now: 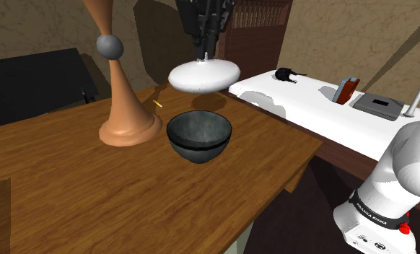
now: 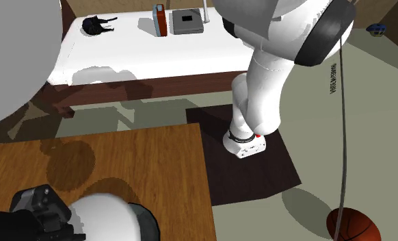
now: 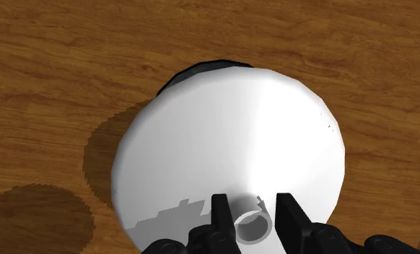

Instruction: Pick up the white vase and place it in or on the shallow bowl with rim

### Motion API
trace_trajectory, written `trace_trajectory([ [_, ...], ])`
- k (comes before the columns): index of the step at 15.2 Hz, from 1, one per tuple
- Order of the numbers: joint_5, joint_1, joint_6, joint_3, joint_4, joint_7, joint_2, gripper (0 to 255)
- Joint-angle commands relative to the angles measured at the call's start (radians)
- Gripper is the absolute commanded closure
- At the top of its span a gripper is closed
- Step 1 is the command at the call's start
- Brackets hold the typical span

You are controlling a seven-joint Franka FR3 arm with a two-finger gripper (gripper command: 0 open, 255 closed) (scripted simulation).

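The white vase [image 1: 203, 75] has a wide, flat round body and a short narrow neck. It hangs in the air with my gripper [image 1: 206, 56] shut on the neck from above. Below it on the wooden table [image 1: 71, 195] stands the dark shallow bowl [image 1: 199, 136], apart from the vase. In the wrist view my gripper [image 3: 250, 216] clasps the neck, and the vase body [image 3: 230, 144] hides most of the bowl, whose dark rim [image 3: 190, 72] peeks out beyond it. In the second exterior view the vase [image 2: 105, 218] covers the bowl apart from its rim [image 2: 148, 220].
A tall orange vase-like stand [image 1: 125, 108] with a grey ball rises just beside the bowl at the shoulder view's left. A white surface [image 1: 324, 115] past the table carries a black object, a red box and a grey box. A basketball [image 2: 355, 226] lies on the floor.
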Motion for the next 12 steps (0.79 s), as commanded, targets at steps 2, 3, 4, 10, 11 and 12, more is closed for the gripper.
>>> trace_trajectory([
  [2,0.004,-0.001,0.040,-0.001,-0.048,0.002,0.003,255],
  [3,0.009,-0.003,0.056,-0.003,-0.071,-0.001,-0.005,255],
  [4,0.014,-0.004,0.071,-0.005,-0.093,-0.004,-0.013,255],
  [10,0.036,-0.011,0.161,-0.014,-0.213,-0.019,-0.050,255],
  [11,0.038,-0.011,0.175,-0.015,-0.231,-0.021,-0.055,255],
  [12,0.041,-0.012,0.190,-0.016,-0.249,-0.022,-0.060,255],
])
